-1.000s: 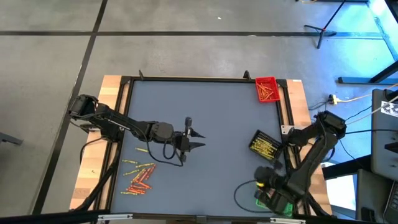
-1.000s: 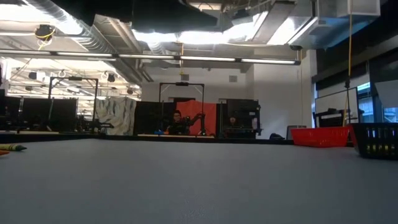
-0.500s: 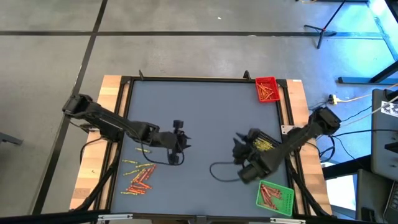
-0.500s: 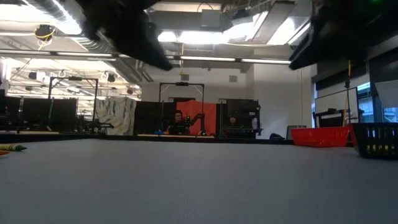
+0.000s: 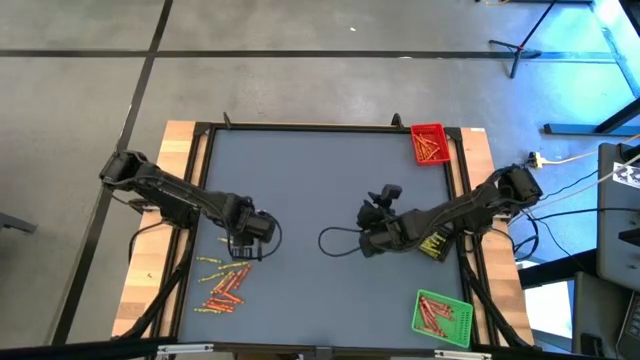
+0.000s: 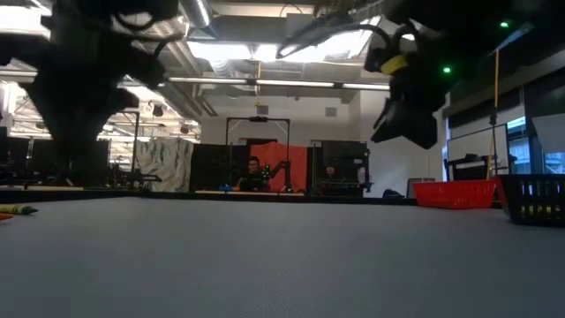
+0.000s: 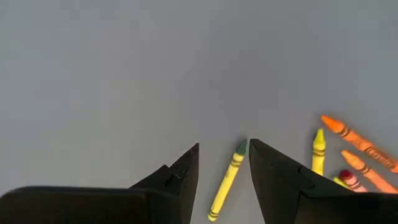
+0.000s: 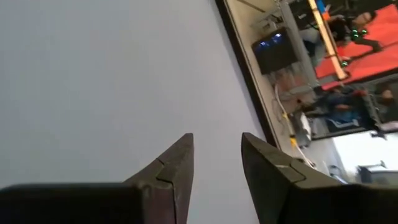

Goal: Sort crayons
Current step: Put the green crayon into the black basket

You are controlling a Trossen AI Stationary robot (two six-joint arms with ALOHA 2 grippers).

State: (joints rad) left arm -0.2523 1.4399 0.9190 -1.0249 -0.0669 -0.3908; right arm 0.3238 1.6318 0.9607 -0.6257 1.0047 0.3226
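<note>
Loose red, orange and yellow crayons (image 5: 224,284) lie flat in a scatter on the grey table near its left front. My left gripper (image 5: 243,246) hangs above the far edge of that scatter, pointing down and open. In the left wrist view a yellow crayon (image 7: 226,180) lies on the table below the gap between its fingers (image 7: 224,149), untouched. More crayons (image 7: 348,149) lie beside it. My right gripper (image 5: 368,222) hovers over the table's middle right, open with nothing between its fingers (image 8: 216,138).
A red tray (image 5: 428,143) with crayons stands at the far right corner. A green tray (image 5: 441,315) with crayons stands at the near right. A black tray (image 5: 434,245) of yellow crayons is partly under the right arm. A cable loop (image 5: 335,243) trails beside the right gripper.
My left gripper has gone toward the table's left and near edges to the crayon scatter and tipped from level to pointing down. My right gripper has swung from above the green tray toward the table's middle and far side, uncovering that tray.
</note>
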